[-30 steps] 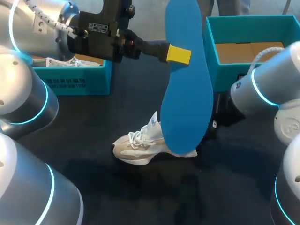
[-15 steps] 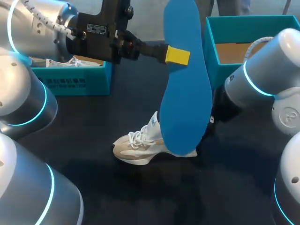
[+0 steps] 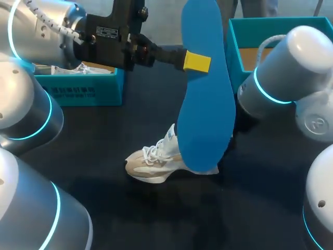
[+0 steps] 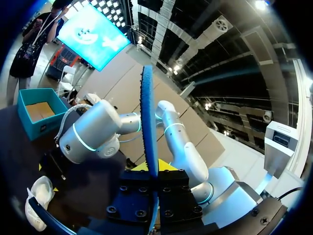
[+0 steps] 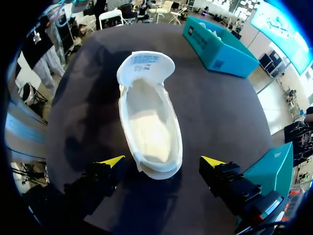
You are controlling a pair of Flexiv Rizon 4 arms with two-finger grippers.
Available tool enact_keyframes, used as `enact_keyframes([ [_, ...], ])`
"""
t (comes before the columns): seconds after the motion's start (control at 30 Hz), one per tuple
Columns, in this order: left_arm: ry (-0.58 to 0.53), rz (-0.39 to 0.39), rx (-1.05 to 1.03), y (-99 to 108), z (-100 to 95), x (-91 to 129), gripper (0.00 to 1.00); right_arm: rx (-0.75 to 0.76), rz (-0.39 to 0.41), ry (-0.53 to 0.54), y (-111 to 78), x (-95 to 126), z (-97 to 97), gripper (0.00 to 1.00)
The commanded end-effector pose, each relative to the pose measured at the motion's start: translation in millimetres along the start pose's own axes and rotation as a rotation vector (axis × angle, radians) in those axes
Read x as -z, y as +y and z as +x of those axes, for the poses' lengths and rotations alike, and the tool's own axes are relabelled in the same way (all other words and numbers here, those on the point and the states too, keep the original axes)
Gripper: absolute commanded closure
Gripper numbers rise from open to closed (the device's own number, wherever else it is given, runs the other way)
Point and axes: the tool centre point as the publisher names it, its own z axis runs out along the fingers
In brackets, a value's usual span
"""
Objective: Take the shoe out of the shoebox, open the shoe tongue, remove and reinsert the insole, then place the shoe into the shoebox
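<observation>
L gripper (image 3: 196,61) is clamped on the long blue foam insole (image 3: 205,104), upright over the heel of the beige-white lace-up shoe (image 3: 156,164), prob. to line it up for reinsertion. R gripper (image 5: 161,164) is spread wide either side of the heel, not touching. Tongue (image 5: 145,66) is folded out; its print is too small to read. Teal cardboard shoebox (image 3: 234,47) sits behind the shoe.

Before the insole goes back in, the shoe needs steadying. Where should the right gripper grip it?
Probably the heel, from above, one finger on each side: the shoe stands upright, mouth open, its heel between the open fingers of the right gripper.
</observation>
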Motion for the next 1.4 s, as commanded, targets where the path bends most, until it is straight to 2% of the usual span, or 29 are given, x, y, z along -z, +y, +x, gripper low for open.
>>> enact_keyframes([
  [0.03, 0.001, 0.003, -0.001, 1, -1.0, -1, 1.0, 0.029, 0.097, 0.001, 10.0, -3, -4.3, 0.0],
  [0.2, 0.001, 0.003, -0.001, 1, -1.0, -1, 1.0, 0.061, 0.165, -0.006, 17.6, -2, -7.9, 0.0],
  [0.47, 0.001, 0.003, -0.001, 1, -1.0, -1, 1.0, 0.076, 0.209, 0.009, 24.9, 2, -8.2, 0.0],
  [0.73, 0.001, 0.003, -0.001, 1, -1.0, -1, 1.0, 0.064, 0.237, 0.052, 27.7, 5, -9.3, 0.0],
  [1.17, 0.001, 0.003, -0.001, 1, -1.0, -1, 1.0, 0.082, 0.238, 0.07, 32.0, 6, -2.6, 0.0],
  [1.23, 0.001, 0.003, -0.001, 1, -1.0, -1, 1.0, 0.059, 0.268, 0.077, 31.1, 4, -2.2, 0.0],
  [1.4, 0.001, 0.003, -0.001, 1, -1.0, -1, 1.0, 0.059, 0.268, 0.077, 31.1, 4, -2.2, 0.0],
])
